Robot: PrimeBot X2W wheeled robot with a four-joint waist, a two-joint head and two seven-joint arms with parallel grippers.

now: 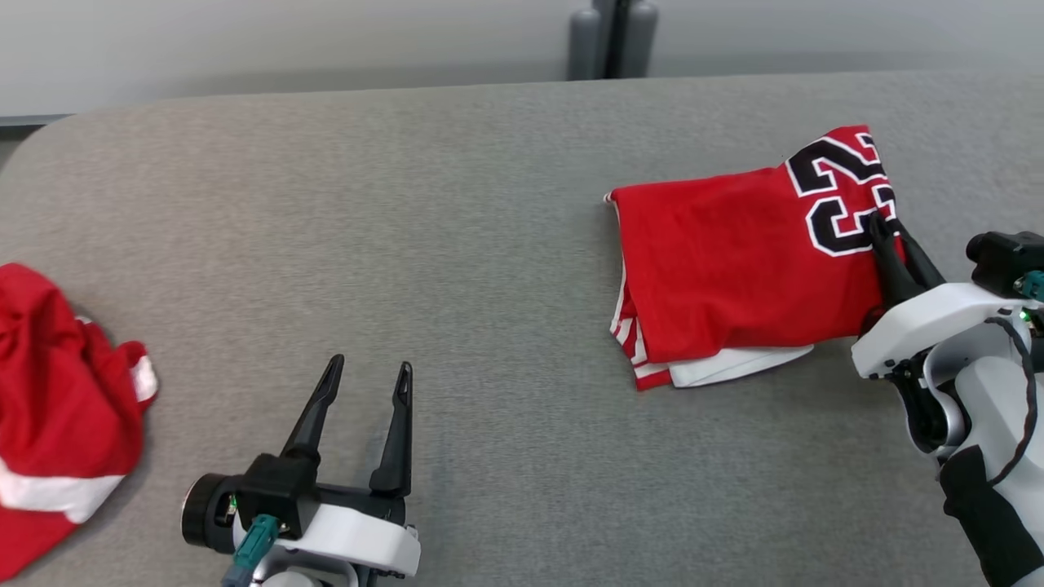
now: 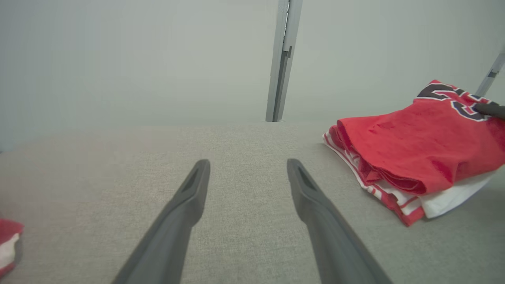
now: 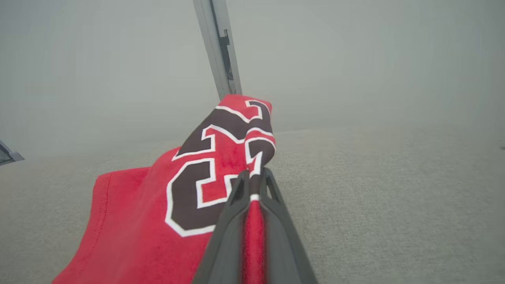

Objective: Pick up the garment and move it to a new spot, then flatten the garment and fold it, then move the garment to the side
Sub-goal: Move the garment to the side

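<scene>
The garment [image 1: 734, 269] is a red jersey with black, white-edged numbers, lying folded on the right of the grey table [image 1: 457, 204]. White and striped layers stick out at its near edge. My right gripper [image 1: 887, 228] is shut on the garment's right edge, near the numbers; in the right wrist view red cloth [image 3: 221, 165] is pinched between the fingers [image 3: 232, 213] of that gripper [image 3: 253, 177]. My left gripper [image 1: 369, 373] stands open over bare table at the lower left, well clear of the garment [image 2: 418, 146]; in its wrist view the gripper [image 2: 248, 167] has nothing between its fingers.
A second red and white cloth [image 1: 57, 424] lies crumpled at the table's left edge, with its corner [image 2: 8, 240] at the lower left of the left wrist view. A grey post [image 1: 612, 37] stands behind the table's far edge. Bare grey table lies between the two arms.
</scene>
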